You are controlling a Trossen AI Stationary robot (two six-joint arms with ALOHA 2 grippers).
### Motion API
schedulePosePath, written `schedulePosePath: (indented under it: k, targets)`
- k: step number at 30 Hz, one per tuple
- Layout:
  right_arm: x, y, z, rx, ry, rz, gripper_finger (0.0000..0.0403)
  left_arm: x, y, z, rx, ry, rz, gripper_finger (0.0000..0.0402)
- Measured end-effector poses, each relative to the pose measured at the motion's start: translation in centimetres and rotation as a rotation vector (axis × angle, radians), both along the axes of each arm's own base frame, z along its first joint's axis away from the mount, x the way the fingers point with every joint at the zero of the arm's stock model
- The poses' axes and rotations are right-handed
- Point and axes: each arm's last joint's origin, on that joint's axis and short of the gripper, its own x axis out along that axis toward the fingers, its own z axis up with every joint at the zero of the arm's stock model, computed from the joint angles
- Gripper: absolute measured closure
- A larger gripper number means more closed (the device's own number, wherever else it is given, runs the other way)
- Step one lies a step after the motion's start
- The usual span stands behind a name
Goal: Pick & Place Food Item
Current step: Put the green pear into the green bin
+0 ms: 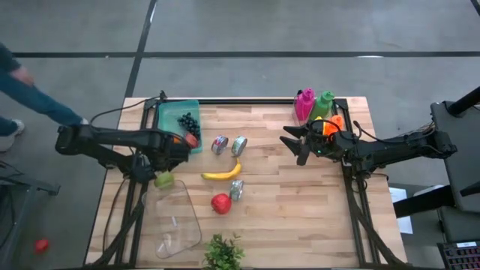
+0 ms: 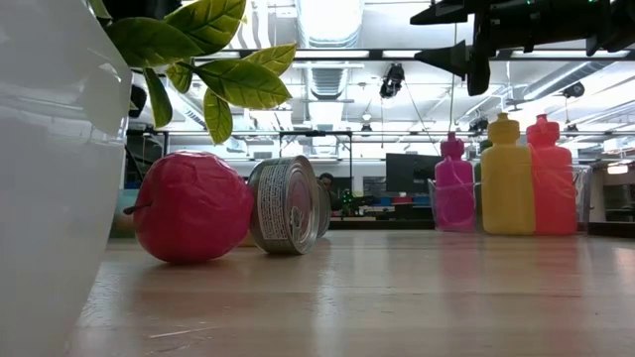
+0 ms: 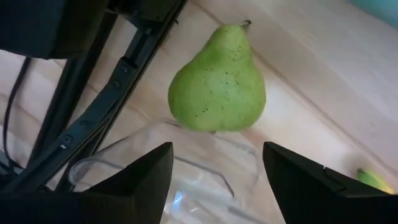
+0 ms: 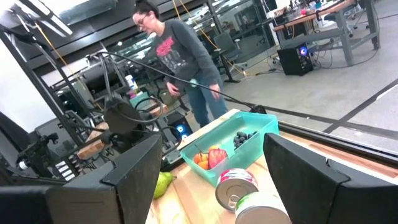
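My left pincer (image 3: 214, 168) is spread, empty, over the green pear (image 3: 217, 79) near the tabletop's left edge. Looks smooth, firm, bruisable; I'd grip across the belly.

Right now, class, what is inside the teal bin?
The teal bin holds dark grapes and red and orange fruit; the left gripper hides its near corner from above.

bottles (image 1: 313, 104), potted plant (image 1: 223, 253), person (image 4: 180, 59)
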Motion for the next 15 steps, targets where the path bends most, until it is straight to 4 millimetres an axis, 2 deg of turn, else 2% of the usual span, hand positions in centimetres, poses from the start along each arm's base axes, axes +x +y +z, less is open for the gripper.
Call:
schedulePosePath:
  k: [8,11,15]
  targets:
    - [0.0,0.0,0.0,0.0,0.0,0.001,0.0126,-0.3,-0.2,-3.2,-0.034,-0.043,0.011,0.0149]
    - [0.0,0.0,0.0,0.0,0.0,0.0,0.0126,-0.6,-0.2,-3.6,-0.044,-0.072,0.015,0.0139]
    - [0.0,0.0,0.0,0.0,0.0,0.0,0.0126,-1.3,-0.2,-3.5,-0.043,-0.097,0.03,0.0106]
